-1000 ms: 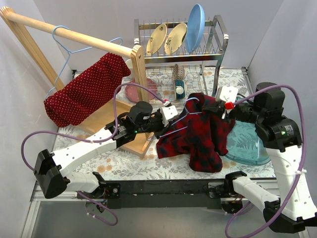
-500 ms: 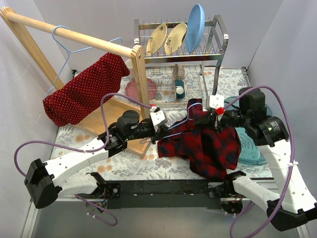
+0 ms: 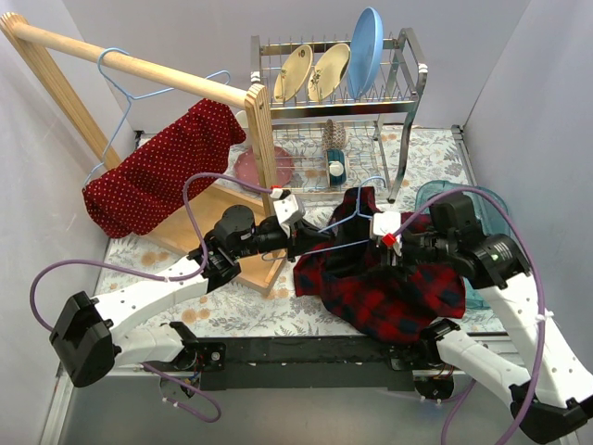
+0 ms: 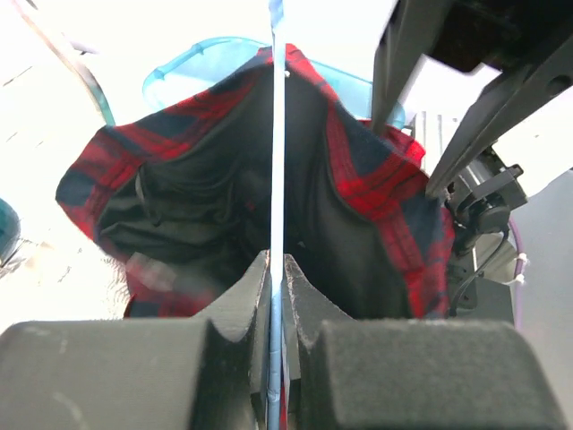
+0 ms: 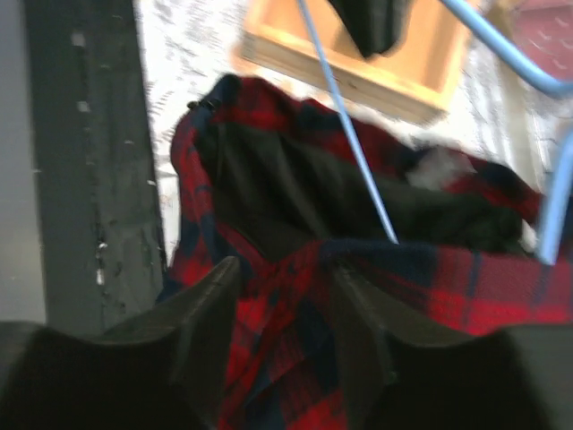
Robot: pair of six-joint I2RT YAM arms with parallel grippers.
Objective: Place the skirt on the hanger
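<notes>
Skirt (image 3: 157,176): seen in all three views, being worked onto the light-blue hanger (image 3: 127,91) between the grippers.
Left end effector (image 4: 276,278): its wrist view shows it pinched on the plaid skirt's (image 3: 389,287) hanger wire (image 4: 277,134).
Right end effector (image 5: 291,287): fingers parted over the plaid skirt.
Dish rack (image 3: 412,65): two cream plates (image 3: 294,72), one blue plate (image 3: 364,39).
</notes>
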